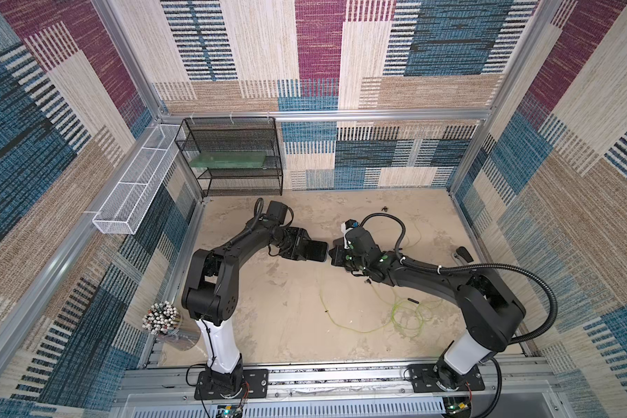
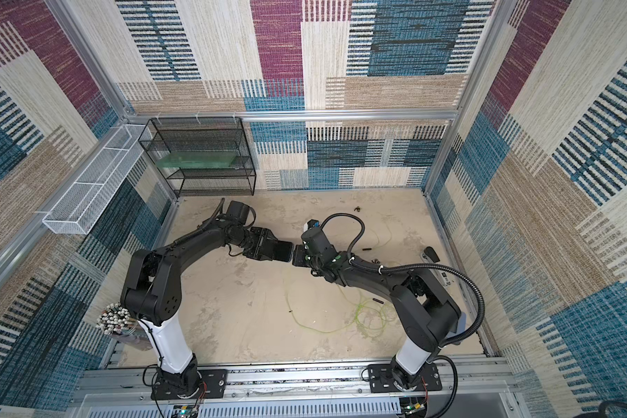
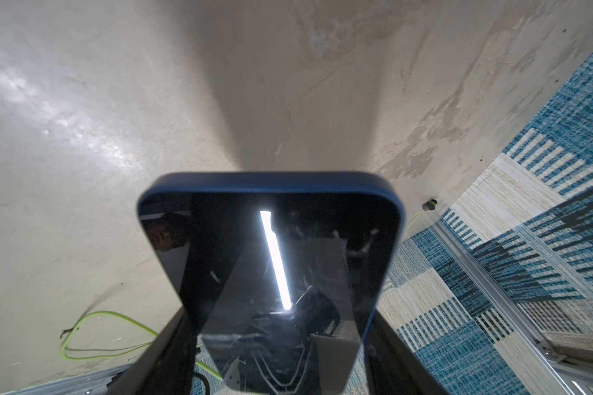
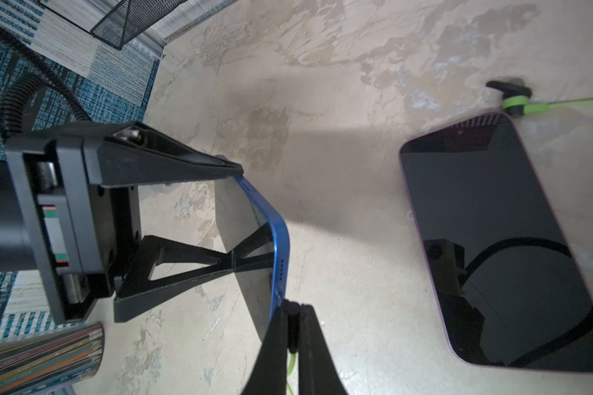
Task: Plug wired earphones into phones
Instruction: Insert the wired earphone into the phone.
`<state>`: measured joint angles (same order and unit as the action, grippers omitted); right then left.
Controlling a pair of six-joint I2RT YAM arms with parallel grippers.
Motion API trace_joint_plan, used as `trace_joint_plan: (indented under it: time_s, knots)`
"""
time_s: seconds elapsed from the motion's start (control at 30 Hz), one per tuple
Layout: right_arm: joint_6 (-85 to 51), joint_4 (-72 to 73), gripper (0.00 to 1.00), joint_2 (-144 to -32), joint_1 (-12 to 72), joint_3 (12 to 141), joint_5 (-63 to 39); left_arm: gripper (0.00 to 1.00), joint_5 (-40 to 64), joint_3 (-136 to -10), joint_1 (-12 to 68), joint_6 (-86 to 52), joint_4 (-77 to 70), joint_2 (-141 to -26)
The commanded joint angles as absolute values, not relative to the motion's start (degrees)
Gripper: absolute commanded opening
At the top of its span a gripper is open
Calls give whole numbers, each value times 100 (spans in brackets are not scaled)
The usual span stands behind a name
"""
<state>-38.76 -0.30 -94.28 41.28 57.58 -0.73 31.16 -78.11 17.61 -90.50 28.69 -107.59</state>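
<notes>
My left gripper [image 1: 306, 249] is shut on a blue-edged phone [image 1: 315, 250], holding it by its long sides above the table; its glossy screen [image 3: 271, 260] fills the left wrist view. My right gripper [image 4: 292, 309] is shut on a black earphone plug [image 4: 292, 325], whose tip meets the phone's bottom edge [image 4: 278, 273]; how deep it sits I cannot tell. Pale green cable [image 1: 409, 311] loops on the table by the right arm. A second, purple-edged phone [image 4: 500, 246] lies flat, with a black earphone piece [image 4: 509, 89] at its corner; the right arm hides this phone in both top views.
A black mesh rack [image 1: 232, 155] stands at the back left, with a white mesh basket [image 1: 134, 188] on the left wall. A cup of pens [image 1: 160, 318] stands by the left arm's base. A black-handled tool [image 1: 462, 255] lies at the right edge.
</notes>
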Motion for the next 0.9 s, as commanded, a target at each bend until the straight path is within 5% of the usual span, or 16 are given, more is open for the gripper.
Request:
trace_joint_plan:
  time_s: [0.0,0.47,0.87]
  knots:
    - [-3896,642,0,-9296,4140,5571,197,0,3725,-7770,1813,-9361,2605,-10687]
    - [-3390,1138,0,-9153,4188,5364,68,0,3999,-7843,1828,-9485,2494,-10688]
    - [-2695,166,0,-9310,3866,5928,-807,0,4069,-8206,1819,-9081,2823,-10760]
